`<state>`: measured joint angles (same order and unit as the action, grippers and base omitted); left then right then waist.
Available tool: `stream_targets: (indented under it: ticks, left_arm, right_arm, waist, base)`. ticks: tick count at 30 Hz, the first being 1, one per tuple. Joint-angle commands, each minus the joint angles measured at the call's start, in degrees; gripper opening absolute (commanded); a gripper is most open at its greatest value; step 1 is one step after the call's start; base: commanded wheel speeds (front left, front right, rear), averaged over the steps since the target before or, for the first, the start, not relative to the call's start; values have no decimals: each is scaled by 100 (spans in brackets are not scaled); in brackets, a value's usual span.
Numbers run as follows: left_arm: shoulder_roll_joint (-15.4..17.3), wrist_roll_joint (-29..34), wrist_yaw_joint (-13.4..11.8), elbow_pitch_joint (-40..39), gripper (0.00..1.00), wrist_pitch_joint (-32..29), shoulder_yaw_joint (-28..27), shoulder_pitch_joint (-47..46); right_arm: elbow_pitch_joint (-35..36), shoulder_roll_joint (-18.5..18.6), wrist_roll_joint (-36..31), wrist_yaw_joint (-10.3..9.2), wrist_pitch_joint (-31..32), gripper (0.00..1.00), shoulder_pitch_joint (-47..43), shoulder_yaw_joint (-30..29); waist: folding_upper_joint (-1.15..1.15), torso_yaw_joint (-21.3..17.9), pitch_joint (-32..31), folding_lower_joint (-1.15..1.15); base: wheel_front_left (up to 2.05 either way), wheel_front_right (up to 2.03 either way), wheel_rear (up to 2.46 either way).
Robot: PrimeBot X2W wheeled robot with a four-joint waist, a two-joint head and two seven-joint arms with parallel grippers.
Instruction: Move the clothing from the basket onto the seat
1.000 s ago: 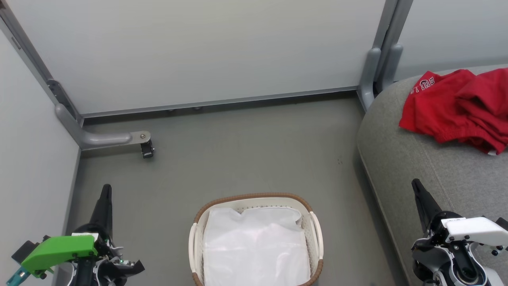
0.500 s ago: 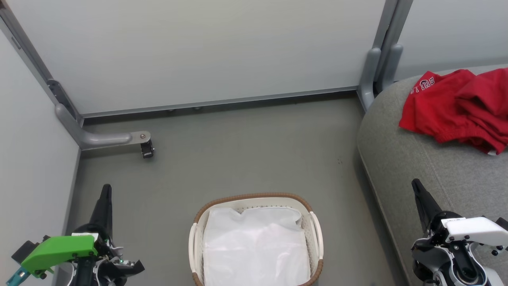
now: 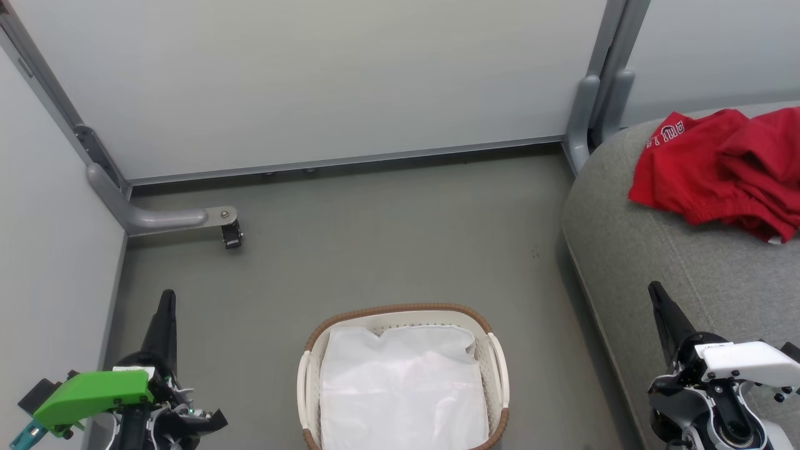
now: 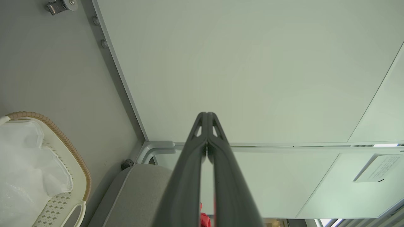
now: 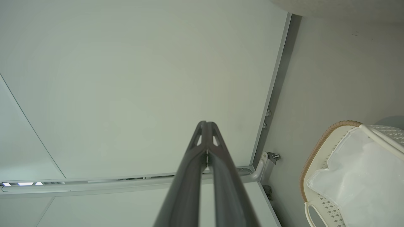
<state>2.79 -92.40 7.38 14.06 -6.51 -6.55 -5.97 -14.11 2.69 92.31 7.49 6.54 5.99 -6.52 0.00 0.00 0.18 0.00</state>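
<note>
On the grey fabric seat [image 3: 656, 275], near its rounded far edge, the crumpled red clothing [image 3: 719, 169] is lying, partly cut off at the right. The oval perforated basket [image 3: 400, 308] is holding a white liner [image 3: 400, 387]. The left gripper [image 4: 207, 114] and right gripper [image 5: 206, 123] are hanging with fingers pressed together, gripping nothing.

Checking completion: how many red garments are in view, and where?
2, heaped together on the seat: one with white letters at left, the other overlapping it at right, cut by the frame. The basket shows a white liner; anything beneath it is hidden.
</note>
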Motion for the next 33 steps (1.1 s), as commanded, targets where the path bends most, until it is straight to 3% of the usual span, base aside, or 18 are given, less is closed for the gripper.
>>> stream_targets:
  ticks: [1, 33]
  left_arm:
    - [24, 0, 29, -7, 0, -26, -15, -53]
    - [22, 3, 29, -8, 0, -25, -17, -53]
  right_arm:
    - [20, 36, 20, 0, 17, 0, 41, -9]
    - [20, 36, 21, 0, 17, 0, 41, -9]
  waist:
    - [0, 0, 0, 0]
    - [0, 0, 0, 0]
  base:
    - [0, 0, 0]
    - [0, 0, 0]
